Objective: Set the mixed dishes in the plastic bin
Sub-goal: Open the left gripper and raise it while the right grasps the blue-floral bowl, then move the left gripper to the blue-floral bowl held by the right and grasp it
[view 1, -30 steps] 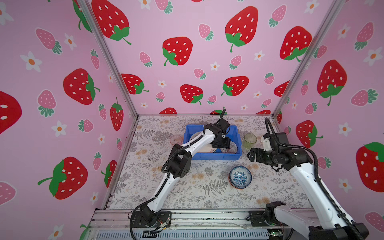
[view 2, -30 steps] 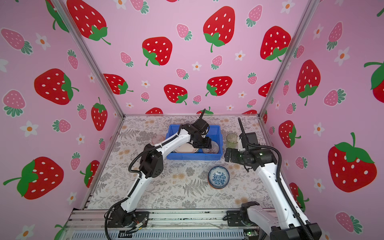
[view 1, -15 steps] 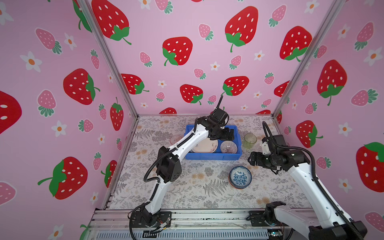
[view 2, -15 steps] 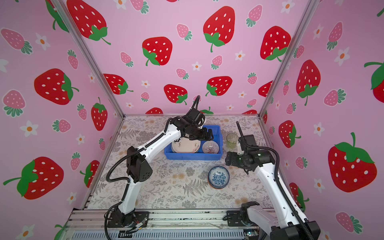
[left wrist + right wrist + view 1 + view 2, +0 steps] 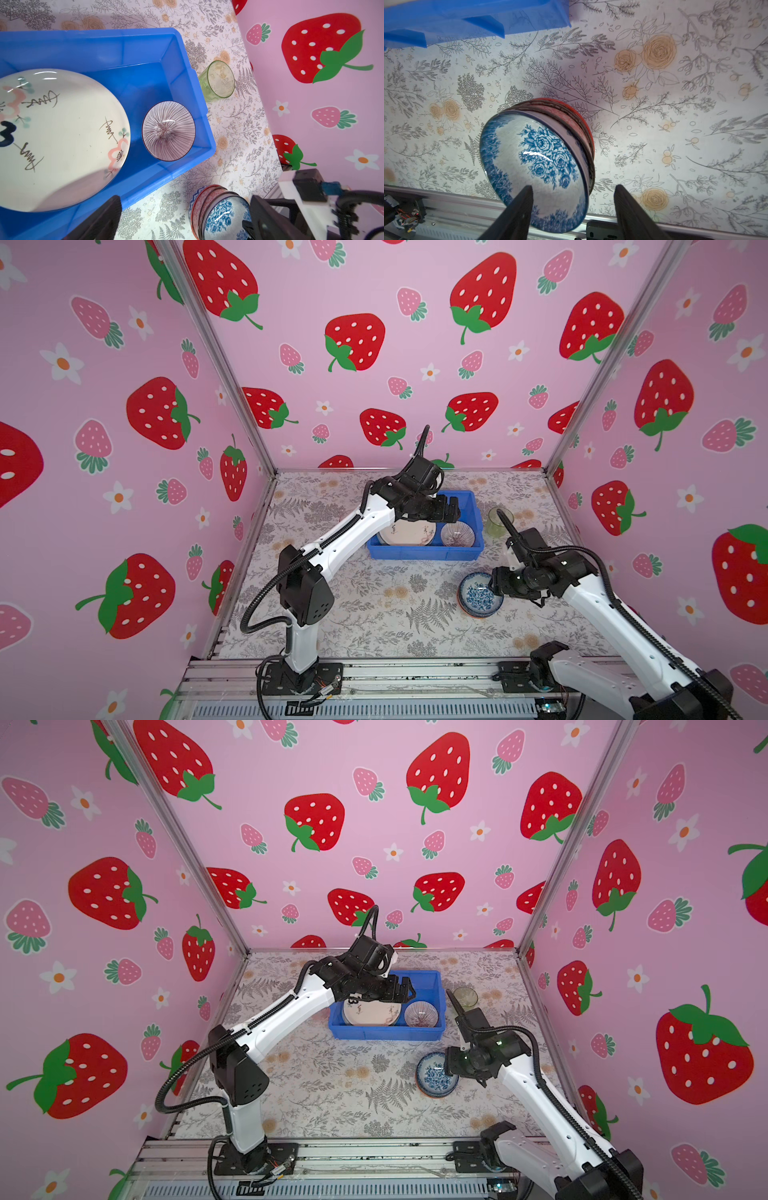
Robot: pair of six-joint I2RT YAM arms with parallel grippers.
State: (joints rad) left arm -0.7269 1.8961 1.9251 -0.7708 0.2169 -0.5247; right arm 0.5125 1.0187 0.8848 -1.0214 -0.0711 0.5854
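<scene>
R gripper (image 5: 573,189) is nearest: jaws spread, straddling the rim of the blue bowl (image 5: 542,158), one tip inside, one outside, not pinching yet afaict. The bowl tops a small stack on the table, near the bin (image 5: 424,552) at its front right corner, not touching. L gripper (image 5: 449,508) hangs wide open & empty over the bin, which holds cream plate (image 5: 62,135) + purple-striped bowl (image 5: 168,131); green tumbler (image 5: 217,82) stands outside

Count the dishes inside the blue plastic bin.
2: a cream plate with a black "3" at the blue plastic bin's left end, a purple-striped bowl at its right. The left arm may hide more.
</scene>
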